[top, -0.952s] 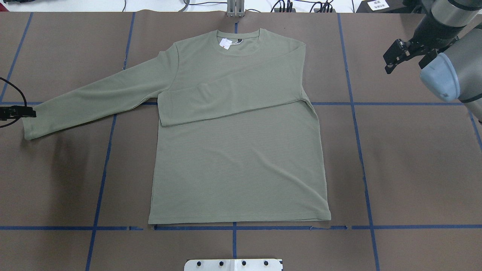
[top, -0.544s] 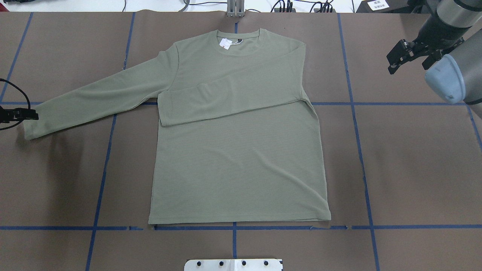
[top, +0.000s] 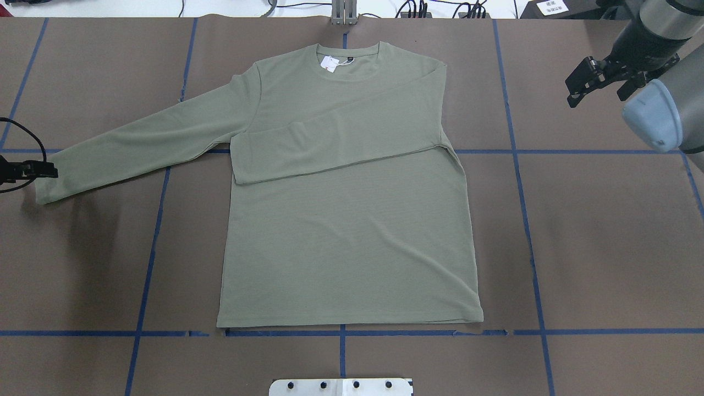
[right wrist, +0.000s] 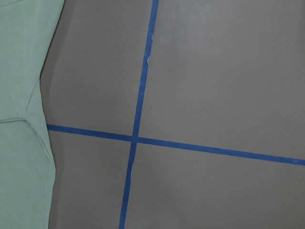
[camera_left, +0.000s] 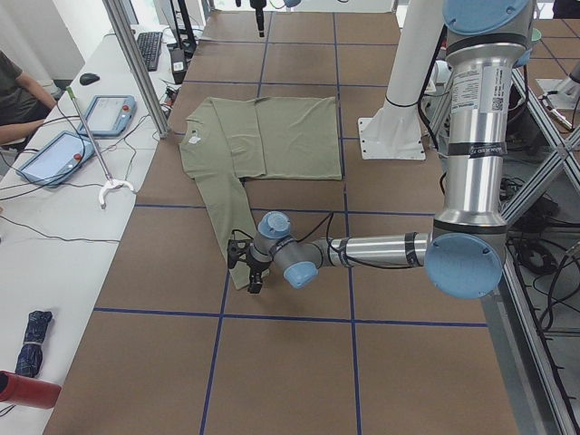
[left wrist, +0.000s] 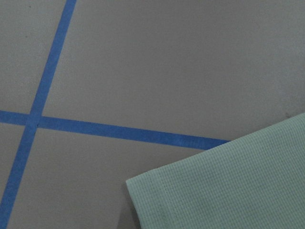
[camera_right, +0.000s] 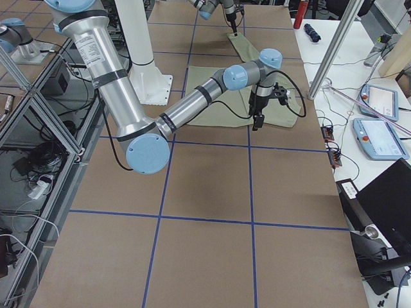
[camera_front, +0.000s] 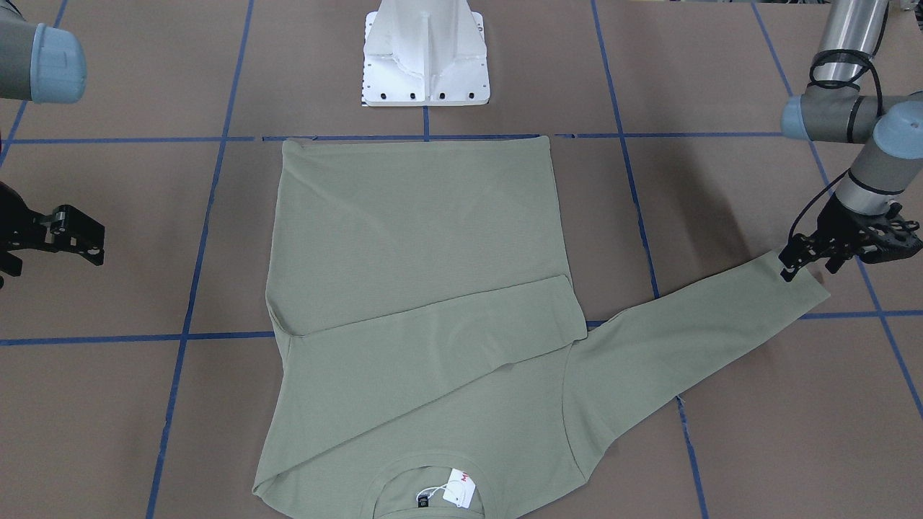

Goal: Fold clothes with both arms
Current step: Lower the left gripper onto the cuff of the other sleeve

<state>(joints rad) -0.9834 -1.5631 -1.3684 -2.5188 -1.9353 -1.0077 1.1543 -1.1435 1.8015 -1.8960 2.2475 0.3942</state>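
Note:
The sage-green long-sleeved shirt point(top: 346, 236) lies flat, front up, with a white hang tag point(top: 330, 62) at the neck on the far side. One sleeve is folded across the chest point(top: 335, 146). The other sleeve stretches out to the cuff point(top: 47, 187). My left gripper point(top: 52, 170) hovers at that cuff's far edge, and the front view shows the left gripper point(camera_front: 807, 270) open. The left wrist view holds only the cuff corner point(left wrist: 228, 191). My right gripper point(top: 597, 94) hangs open over bare table, well off the shirt's side.
Blue tape lines point(top: 517, 151) cross the brown table cover. The white pedestal base point(camera_front: 425, 54) stands on the near side of the shirt's hem. Beyond the table's far edge a bench carries tablets point(camera_left: 68, 154) and cables, and a person's arm point(camera_left: 18, 91) rests there.
My left gripper has come down a little at the cuff's edge. My right gripper has barely moved. The shirt has not moved.

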